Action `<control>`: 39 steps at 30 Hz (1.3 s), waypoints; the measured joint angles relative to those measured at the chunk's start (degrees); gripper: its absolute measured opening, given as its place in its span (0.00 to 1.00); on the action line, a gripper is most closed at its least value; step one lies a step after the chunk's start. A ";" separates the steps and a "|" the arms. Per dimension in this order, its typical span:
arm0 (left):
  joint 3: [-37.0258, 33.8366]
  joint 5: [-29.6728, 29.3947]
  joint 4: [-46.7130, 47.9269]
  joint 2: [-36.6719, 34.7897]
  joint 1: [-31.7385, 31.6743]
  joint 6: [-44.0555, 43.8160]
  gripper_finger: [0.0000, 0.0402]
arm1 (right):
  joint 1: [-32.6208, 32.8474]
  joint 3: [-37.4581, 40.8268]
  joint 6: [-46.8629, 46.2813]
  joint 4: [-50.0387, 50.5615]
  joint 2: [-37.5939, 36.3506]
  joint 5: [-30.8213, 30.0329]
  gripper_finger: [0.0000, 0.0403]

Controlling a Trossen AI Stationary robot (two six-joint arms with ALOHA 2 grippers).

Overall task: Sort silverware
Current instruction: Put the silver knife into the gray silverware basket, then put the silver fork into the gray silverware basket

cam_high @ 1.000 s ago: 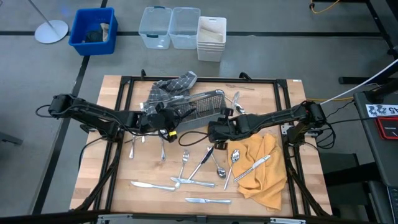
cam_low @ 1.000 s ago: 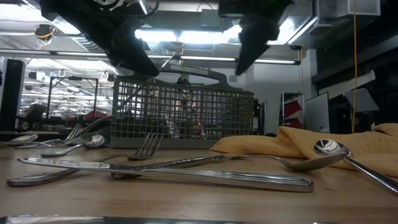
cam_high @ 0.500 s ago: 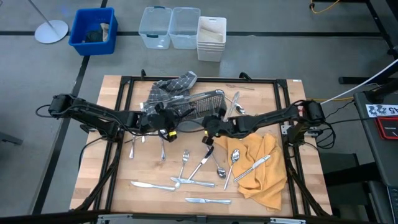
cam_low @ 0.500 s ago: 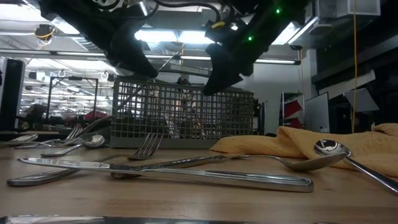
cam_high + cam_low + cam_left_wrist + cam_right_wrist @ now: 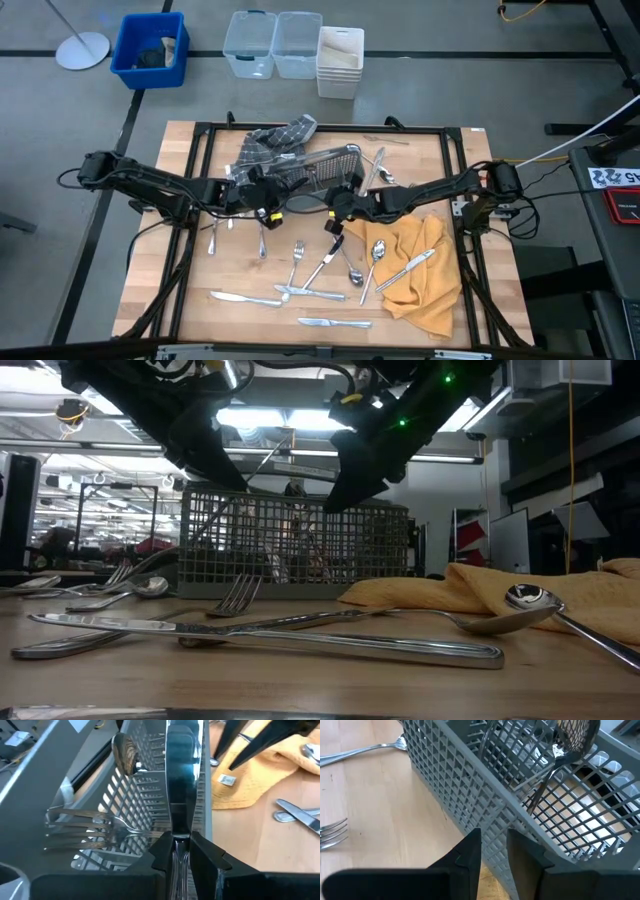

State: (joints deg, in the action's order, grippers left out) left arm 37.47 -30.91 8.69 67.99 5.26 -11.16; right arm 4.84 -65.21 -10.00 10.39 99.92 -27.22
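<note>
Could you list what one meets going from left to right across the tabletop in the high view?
Left pincer at the caddy's left end → grey wire-mesh caddy → right pincer at the caddy's near right side → spoon on the cloth's left edge → yellow cloth.

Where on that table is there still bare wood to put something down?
Bare wood lies along the table's left edge beside the knife, and at the far right corner beyond the yellow cloth. The middle is crowded: caddy, both arms, scattered silverware.
</note>
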 joint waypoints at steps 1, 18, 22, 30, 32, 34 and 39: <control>0.00 0.14 0.02 0.00 0.00 -0.24 0.12 | 0.00 0.00 0.00 0.02 -0.02 0.67 0.24; -0.04 0.89 -0.24 -4.09 0.02 0.75 0.37 | 0.06 0.02 1.37 0.41 -0.01 9.82 0.24; -0.04 1.56 -0.24 -7.47 0.02 -1.42 0.36 | 0.07 0.03 1.38 0.44 0.00 16.69 0.24; -0.02 7.96 1.24 -14.79 0.07 -6.10 0.36 | 0.07 0.04 -4.88 -0.74 2.01 24.33 0.24; 0.00 10.20 3.68 -16.44 0.07 -7.81 0.35 | 0.07 0.06 -6.57 -1.70 3.65 24.33 0.24; 0.02 12.50 6.50 -17.78 0.07 -9.54 0.35 | 0.07 0.07 -7.62 -4.07 5.59 24.85 0.24; 0.02 16.44 16.12 -19.86 0.81 -15.71 0.35 | 0.04 0.10 -7.78 -11.56 9.27 29.01 0.24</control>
State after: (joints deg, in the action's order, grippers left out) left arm 37.50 -14.47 24.81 48.13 6.07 -26.87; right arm 4.89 -65.11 -17.78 -1.17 109.19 1.79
